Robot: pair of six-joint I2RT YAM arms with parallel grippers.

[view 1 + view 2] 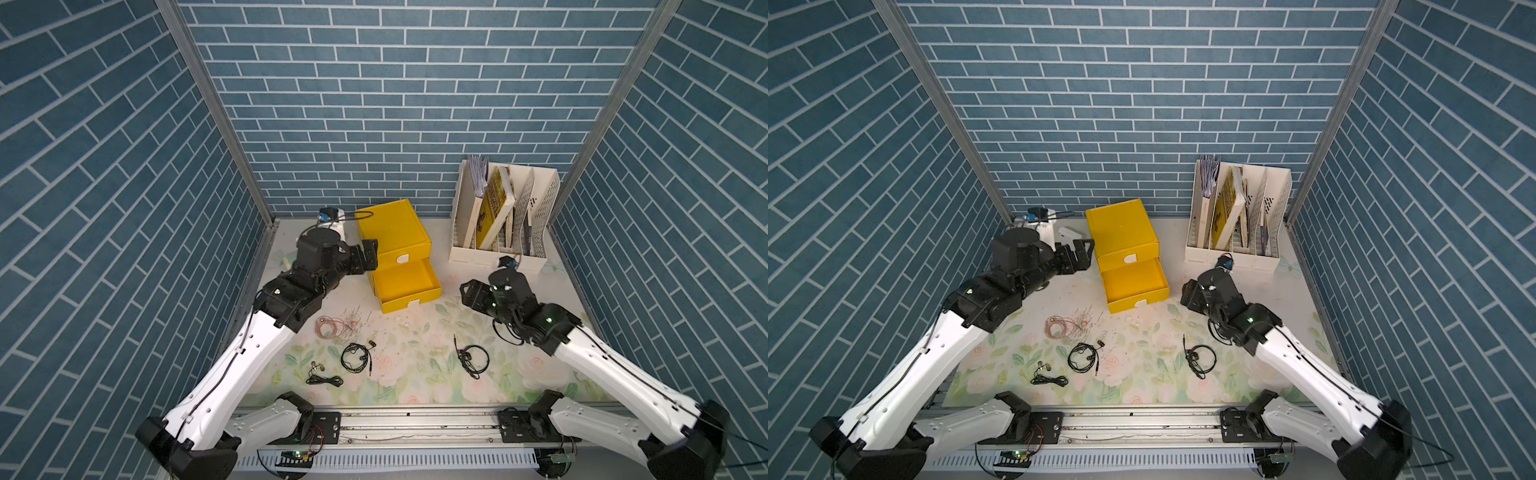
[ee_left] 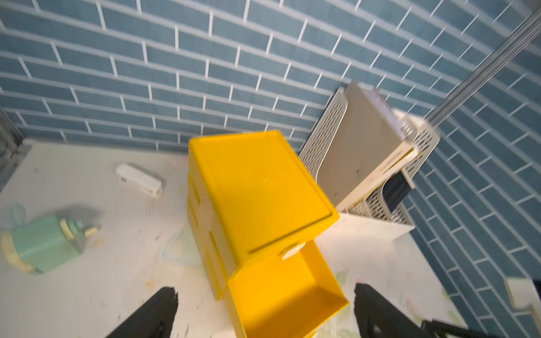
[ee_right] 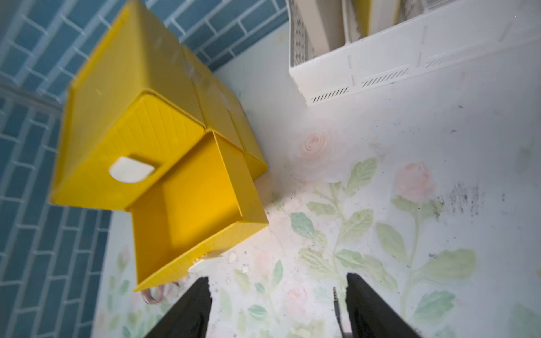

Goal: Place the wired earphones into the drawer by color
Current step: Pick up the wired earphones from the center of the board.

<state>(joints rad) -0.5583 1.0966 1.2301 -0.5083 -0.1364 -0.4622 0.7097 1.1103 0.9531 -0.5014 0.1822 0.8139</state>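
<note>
Lower drawer [image 1: 409, 286] of the yellow cabinet [image 1: 392, 230] stood pulled out and empty, facing the earphones on the table [image 1: 419, 374]. The left pincer [image 1: 1083, 254], spread wide and holding nothing, was close beside the cabinet. The pinkish-copper coil [image 1: 328, 326] and two black coils [image 1: 357, 357] lay on the base side of it, nearer the left arm. The third black coil [image 1: 471, 359] lay just base-ward of the right pincer [image 1: 466, 293], its plug [image 3: 336, 298] pointing toward the back wall. That pincer was parted and empty.
</note>
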